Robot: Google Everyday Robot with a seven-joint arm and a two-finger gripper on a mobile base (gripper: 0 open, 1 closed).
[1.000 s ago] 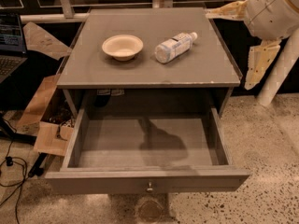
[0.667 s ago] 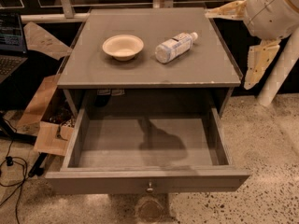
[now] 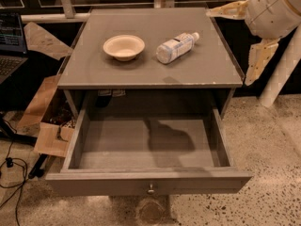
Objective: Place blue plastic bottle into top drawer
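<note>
Camera view: the cream two-finger gripper (image 3: 229, 48) hangs at the upper right, past the right rear corner of the grey wooden cabinet top (image 3: 150, 69). Its jaws stand wide apart and hold nothing; one finger (image 3: 230, 8) points toward the picture's left over the cabinet's back corner, and the other points down beside the cabinet's right edge.

The small clear plastic bottle with a pale blue-and-white label and white cap (image 3: 176, 47) lies on its side on the cabinet top, left of the jaws and apart from them, with its cap turned toward them. A cream round bowl (image 3: 123, 46) sits further left, just beside the bottle but not touching it.

Below the jaws and nearer the camera, the wide shallow grey top drawer (image 3: 141, 175) is pulled fully out, with a small metal knob (image 3: 151, 189) centred on its front.

Compared with the earlier frames, the gripper has shifted slightly, while bottle, bowl and drawer all sit where they were.
</note>
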